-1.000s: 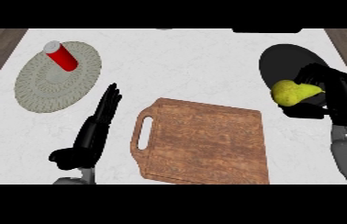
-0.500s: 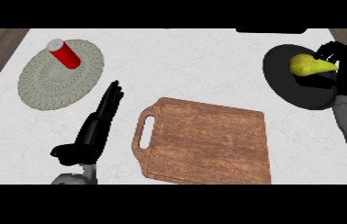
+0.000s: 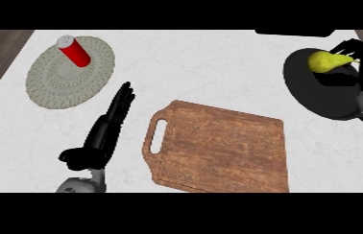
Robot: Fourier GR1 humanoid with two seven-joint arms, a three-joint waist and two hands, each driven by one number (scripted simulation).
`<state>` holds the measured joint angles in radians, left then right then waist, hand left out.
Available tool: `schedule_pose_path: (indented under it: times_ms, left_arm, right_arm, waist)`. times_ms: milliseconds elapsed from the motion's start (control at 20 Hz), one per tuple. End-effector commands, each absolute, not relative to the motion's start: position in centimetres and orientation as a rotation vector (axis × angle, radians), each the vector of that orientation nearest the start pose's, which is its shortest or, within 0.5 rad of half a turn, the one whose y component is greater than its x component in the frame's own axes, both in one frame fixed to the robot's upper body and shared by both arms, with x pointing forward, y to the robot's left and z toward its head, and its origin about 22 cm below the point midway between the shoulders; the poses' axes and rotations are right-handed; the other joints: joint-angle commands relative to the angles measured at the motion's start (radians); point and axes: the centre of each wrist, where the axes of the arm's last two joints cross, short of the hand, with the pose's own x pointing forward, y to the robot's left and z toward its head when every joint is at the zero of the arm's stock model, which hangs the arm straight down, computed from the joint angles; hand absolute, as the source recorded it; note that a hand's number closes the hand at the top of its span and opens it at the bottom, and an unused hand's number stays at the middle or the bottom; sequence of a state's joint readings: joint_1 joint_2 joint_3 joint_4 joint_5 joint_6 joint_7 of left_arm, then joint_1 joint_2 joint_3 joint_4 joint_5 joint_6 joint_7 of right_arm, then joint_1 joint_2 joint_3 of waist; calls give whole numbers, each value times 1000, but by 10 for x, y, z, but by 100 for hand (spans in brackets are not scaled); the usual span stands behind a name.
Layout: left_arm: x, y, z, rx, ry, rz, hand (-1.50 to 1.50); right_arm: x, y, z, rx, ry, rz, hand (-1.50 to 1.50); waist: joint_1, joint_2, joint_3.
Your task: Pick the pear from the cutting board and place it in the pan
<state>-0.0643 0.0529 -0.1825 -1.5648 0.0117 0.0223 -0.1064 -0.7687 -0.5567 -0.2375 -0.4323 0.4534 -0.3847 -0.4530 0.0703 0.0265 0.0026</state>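
The yellow-green pear (image 3: 326,61) is over the far part of the black pan (image 3: 309,95) at the right edge of the counter. My right hand (image 3: 346,47) comes in from the right edge, its dark fingers curled over the pear's far side and narrow end. Much of that hand blends into the black pan. Whether the pear touches the pan's floor I cannot tell. The wooden cutting board (image 3: 223,149) lies bare in the middle front. Left of its handle slot my left hand (image 3: 108,128) lies on the counter, open with straight fingers pointing away.
A round grey woven mat (image 3: 50,84) lies at the back left with a red cylinder with a white cap (image 3: 74,52) standing on it. A dark object (image 3: 294,32) sits at the back edge beyond the pan. The counter's left edge shows at the top left.
My right hand has carried the pear farther back and right over the pan. The left hand and the cutting board have stayed in place.
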Motion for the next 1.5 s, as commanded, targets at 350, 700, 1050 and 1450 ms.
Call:
schedule_pose_path:
  times_ms: [350, 700, 1050, 1450]
  left_arm:
    - [254, 187, 14, -148, -1731, -185, 0]
    - [244, 189, 10, -128, -1723, -178, 0]
    - [250, 193, 12, -122, -1720, -160, 0]
    - [256, 185, 8, -97, -1713, -152, 0]
  right_arm:
    - [398, -387, 46, -710, -1447, 614, -150]
    - [394, -413, 64, -641, -1711, 272, -150]
    - [366, -469, 83, -434, -1722, 152, -150]
    - [313, -514, 58, -147, -1727, 195, -150]
  waist:
    - [25, 11, 4]
    - [4, 3, 5]
    - [-14, -2, 3]
    - [-33, -3, 4]
